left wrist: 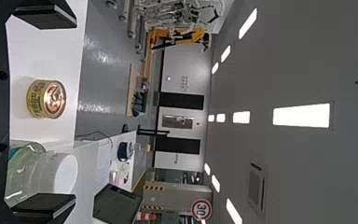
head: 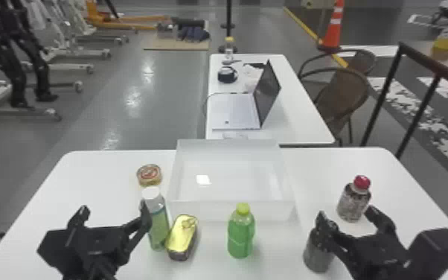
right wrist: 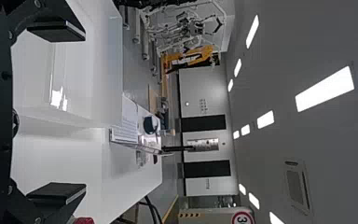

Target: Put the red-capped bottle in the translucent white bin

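The red-capped bottle (head: pixel 353 201) stands upright on the right part of the table, just beyond my right gripper (head: pixel 349 219), whose fingers are spread with nothing gripped. In the right wrist view, my right gripper (right wrist: pixel 58 112) is open, and the bottle's red cap (right wrist: pixel 83 220) peeks out beside one finger. The translucent white bin (head: pixel 230 210) sits at the table's middle. At the left, my left gripper (head: pixel 111 216) is open, one finger close by the white-capped bottle; the left wrist view has my left gripper (left wrist: pixel 46 112) with wide-parted fingers.
A white-capped bottle (head: pixel 159 227), a yellow-topped tin (head: pixel 182 236) and a green bottle (head: pixel 240 234) stand in front of the bin. A round can (head: pixel 149 175) is left of it. A dark can (head: pixel 318 253) stands under my right gripper. Behind is a second table with a laptop (head: pixel 236 110).
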Controlling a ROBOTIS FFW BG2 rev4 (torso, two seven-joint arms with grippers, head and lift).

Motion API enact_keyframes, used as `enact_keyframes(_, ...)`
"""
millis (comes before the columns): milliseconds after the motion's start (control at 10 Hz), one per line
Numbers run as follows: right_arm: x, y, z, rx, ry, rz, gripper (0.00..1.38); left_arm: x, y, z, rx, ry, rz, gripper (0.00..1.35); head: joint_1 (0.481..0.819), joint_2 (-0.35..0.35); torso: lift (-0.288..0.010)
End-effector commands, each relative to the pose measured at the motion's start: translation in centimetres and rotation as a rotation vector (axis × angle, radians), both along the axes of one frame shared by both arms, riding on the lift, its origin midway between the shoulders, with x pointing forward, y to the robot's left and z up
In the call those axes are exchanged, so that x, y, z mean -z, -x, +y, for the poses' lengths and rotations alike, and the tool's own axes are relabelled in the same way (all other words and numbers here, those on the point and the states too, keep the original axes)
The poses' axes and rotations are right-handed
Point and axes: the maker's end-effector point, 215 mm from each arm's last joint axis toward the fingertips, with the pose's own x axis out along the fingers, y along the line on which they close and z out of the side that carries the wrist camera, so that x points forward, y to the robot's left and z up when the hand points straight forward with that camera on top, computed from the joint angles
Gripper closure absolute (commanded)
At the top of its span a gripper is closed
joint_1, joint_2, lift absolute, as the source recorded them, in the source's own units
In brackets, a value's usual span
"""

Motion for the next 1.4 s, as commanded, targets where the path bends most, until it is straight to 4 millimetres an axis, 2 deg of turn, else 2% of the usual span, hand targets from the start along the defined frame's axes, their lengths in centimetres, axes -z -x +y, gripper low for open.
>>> enact_keyframes(0,-0.1,0.0,0.0,-0.001,0.007,-0.001,0.15,0.0,0.0,-0.1,0.001,0.0,0.0,0.0,0.549,0.0,-0.1)
enact_keyframes(400,-0.2,0.0,0.1,-0.002,0.013,-0.003,0.16,0.0,0.1,-0.1,0.001,0.002,0.0,0.0,0.549,0.0,-0.1)
enact_keyframes(600,0.1,0.2,-0.8,0.014,0.016,-0.007,0.16,0.1,0.1,0.0,-0.001,0.004,0.001,0.0,0.549,0.0,-0.1)
enact_keyframes(900,3.2,0.8,-4.6,0.068,-0.059,0.009,0.16,0.6,0.2,0.1,-0.004,0.01,0.006,0.0,0.549,0.0,-0.1)
enact_keyframes(1300,5.0,2.2,-11.5,0.184,-0.043,0.016,0.16,0.6,0.2,0.0,-0.004,0.012,0.003,0.0,0.549,0.0,-0.1)
